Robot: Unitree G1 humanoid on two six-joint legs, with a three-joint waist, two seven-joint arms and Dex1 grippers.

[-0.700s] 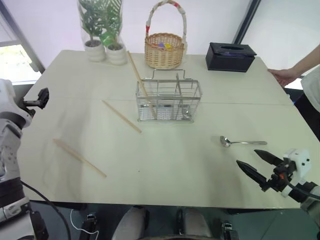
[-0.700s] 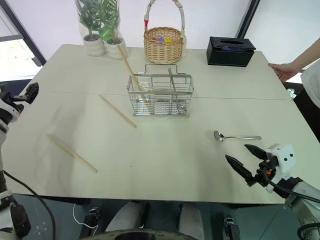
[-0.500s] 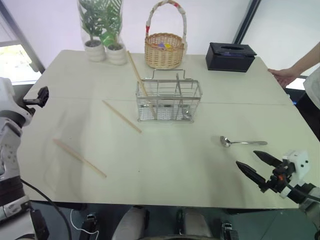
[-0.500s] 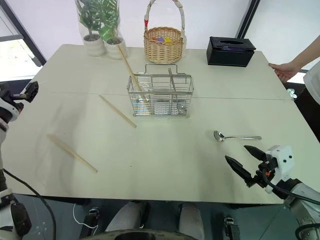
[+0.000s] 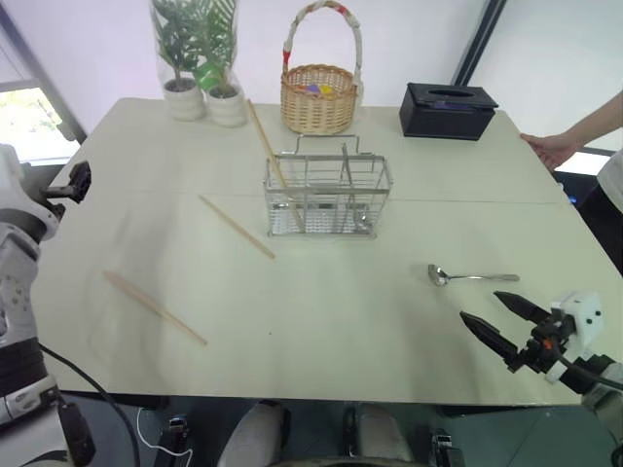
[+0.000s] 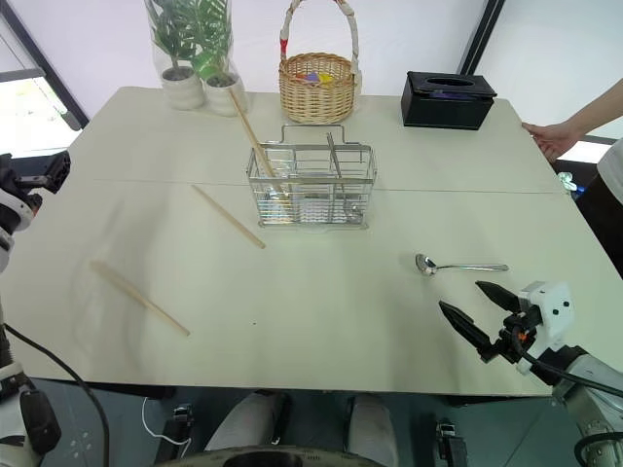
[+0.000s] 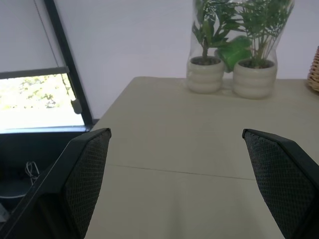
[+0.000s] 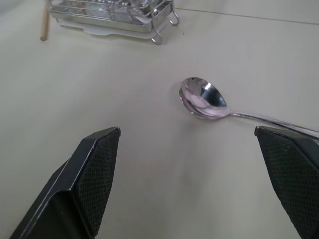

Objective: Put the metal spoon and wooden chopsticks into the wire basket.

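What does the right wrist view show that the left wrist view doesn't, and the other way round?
Right wrist only: the spoon lying on the table, the wire basket's lower edge, and a chopstick end beside it. Left wrist only: two potted plants at the table's far edge and a window. Both share the pale table and a pair of wide-open black fingers.

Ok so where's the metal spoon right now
In the head views the metal spoon lies flat on the table's right side, ahead of the open right claw and well right of the wire basket.
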